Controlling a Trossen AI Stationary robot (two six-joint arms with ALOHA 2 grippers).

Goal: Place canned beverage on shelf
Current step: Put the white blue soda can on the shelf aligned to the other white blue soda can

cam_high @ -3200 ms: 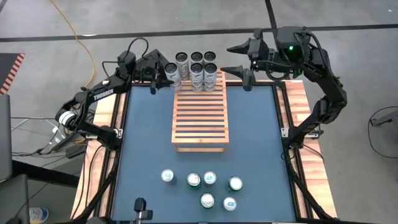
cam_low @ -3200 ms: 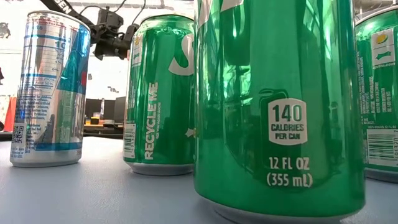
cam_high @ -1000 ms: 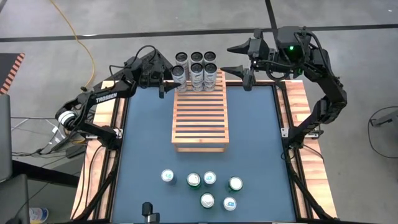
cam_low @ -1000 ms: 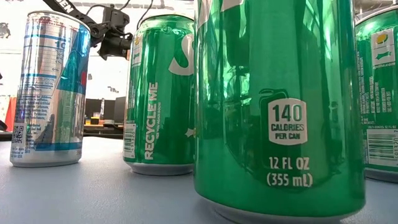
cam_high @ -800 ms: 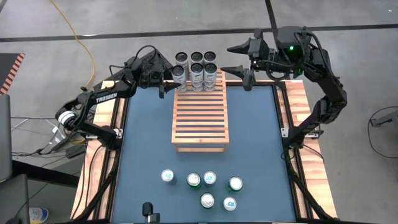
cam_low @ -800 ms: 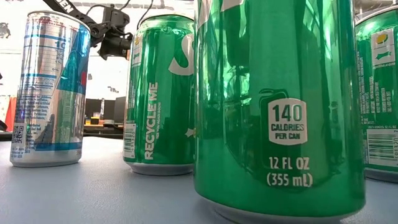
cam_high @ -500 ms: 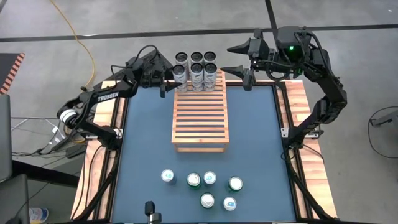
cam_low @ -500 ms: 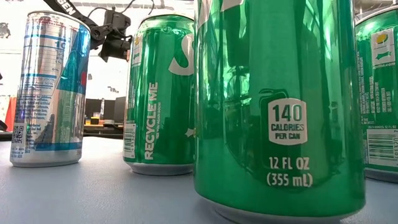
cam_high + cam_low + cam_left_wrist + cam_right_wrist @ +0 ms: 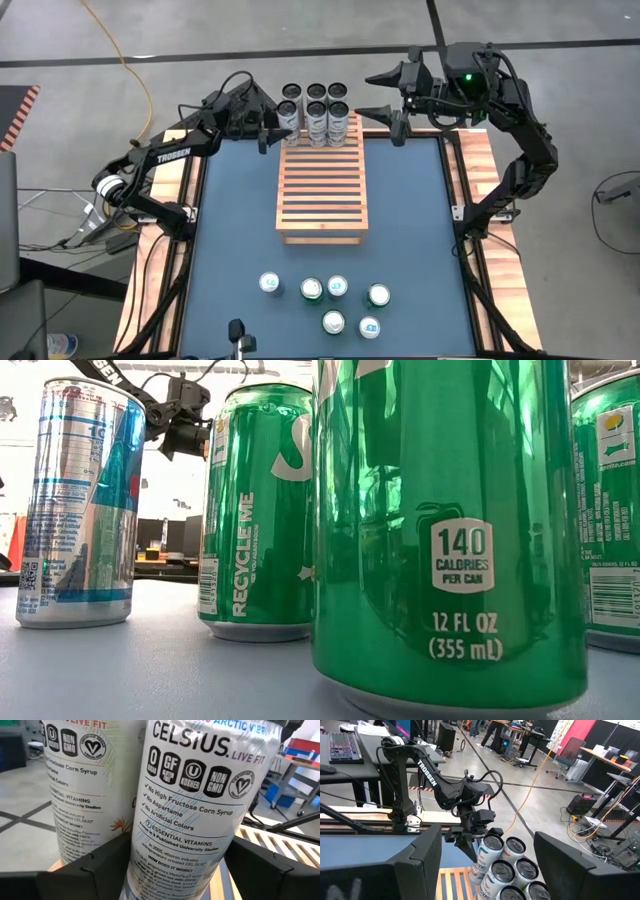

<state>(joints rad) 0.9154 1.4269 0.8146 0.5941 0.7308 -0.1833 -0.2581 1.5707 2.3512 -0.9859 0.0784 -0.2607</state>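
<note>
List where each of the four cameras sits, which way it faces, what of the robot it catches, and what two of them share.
High: overhead, straight down; both arms, the shelf.
Low: tabletop height, past green cans; left arm beyond.
Left wrist: on that arm, its open fingers flanking a Celsius can.
Right wrist: faces the can cluster; own open fingers, and the left pincer.
Shared: high and right wrist both show the left pincer at the cluster.

In your low view, the nearest green can (image 9: pixel 450 535) looms largest, cut off above, and hides the shelf entirely. In your left wrist view, the Celsius can (image 9: pixel 192 805) runs past the top edge. The small cans (image 9: pixel 325 300) seen from above are too small to read.
</note>
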